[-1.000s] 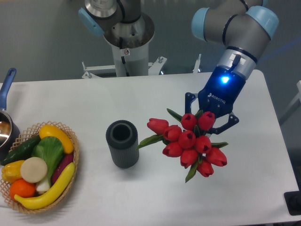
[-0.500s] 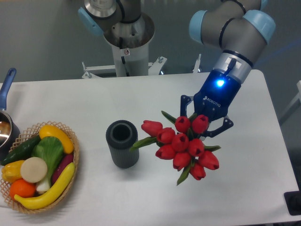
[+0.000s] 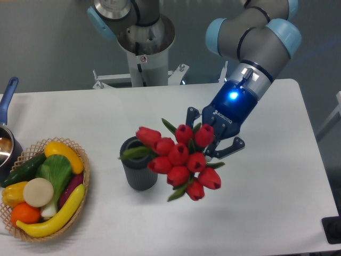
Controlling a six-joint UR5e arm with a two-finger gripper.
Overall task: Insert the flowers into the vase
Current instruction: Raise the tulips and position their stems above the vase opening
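Observation:
The flowers [image 3: 178, 160], a bunch of red tulip buds with green leaves, hang in the air held by my gripper [image 3: 212, 140], which is shut on the bunch behind the buds. The stems are hidden behind the buds. The vase [image 3: 137, 168], a short dark grey ribbed cylinder, stands upright on the white table [image 3: 266, 213] just left of the bunch. The leftmost bud and a green leaf overlap the vase's mouth in this view.
A wicker basket [image 3: 37, 226] with fruit and vegetables sits at the left front. A metal pot with a blue handle [image 3: 6, 98] is at the far left edge. The robot's base [image 3: 144, 48] stands behind the table.
My gripper has carried the flowers to the left, from well right of the vase to where the leftmost buds overlap its mouth.

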